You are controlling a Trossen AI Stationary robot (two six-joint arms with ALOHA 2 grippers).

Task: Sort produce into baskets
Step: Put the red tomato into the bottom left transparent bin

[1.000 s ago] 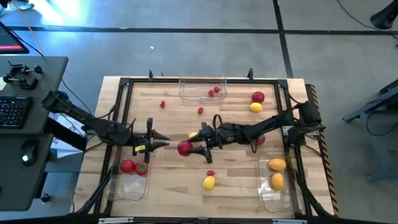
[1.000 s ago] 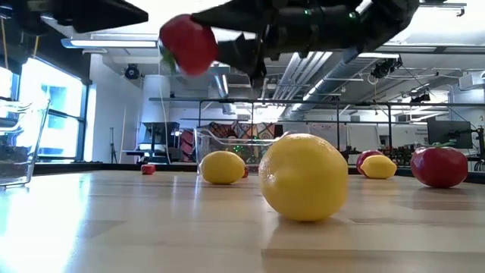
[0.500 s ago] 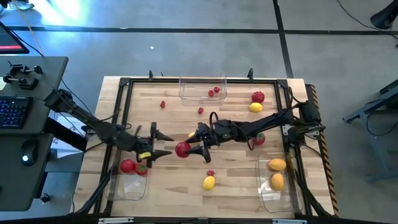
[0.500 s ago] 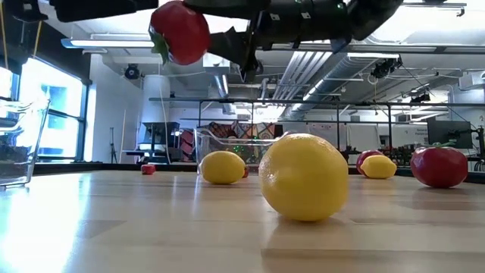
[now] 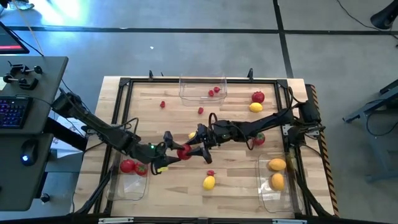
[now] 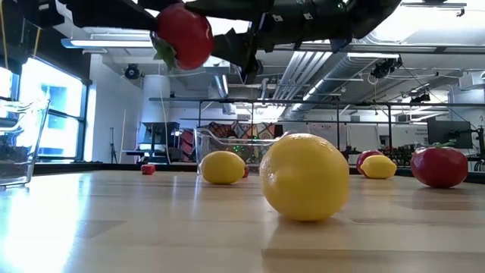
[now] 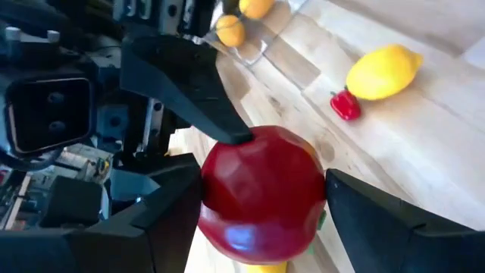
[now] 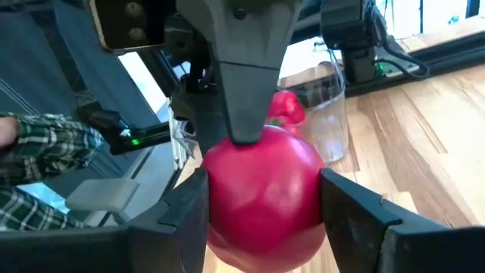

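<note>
Right, front of the counter [image 5: 236,186] first: the front-left basket [image 5: 127,188] holds two tomatoes, the front-right basket [image 5: 268,199] holds two orange lemons, and a loose yellow lemon [image 6: 305,177] with a small red berry [image 5: 210,173] just beside it lies between them. Mid-counter is what matters: one tomato [image 5: 184,151] hangs in the air, well clear of the wood in the low view, with both tools on it from opposite sides. The right tool [image 5: 191,150] is gripping the tomato, both fingers pressed to its flanks in the right wrist view. The left tool [image 5: 174,153] comes in head-on from the left, jaws spread and straddling the same fruit, crossed against the right's jaws; the left wrist view shows a sliver of gap at one finger [image 7: 379,220], so I read it as not clamped. The tomato is roundish, so there is no long axis to line up. Both arms are stretched low and near level, wrists facing each other along the left-right line. The left arm is the nearer one to the tomato basket, just behind and outboard of its tool, so this looks like a handover: left closes, then right lets go. Farther back, the far basket [image 5: 193,90] has a few berries, with two more berries loose in front of it, plus a tomato and a lemon far right.
</note>
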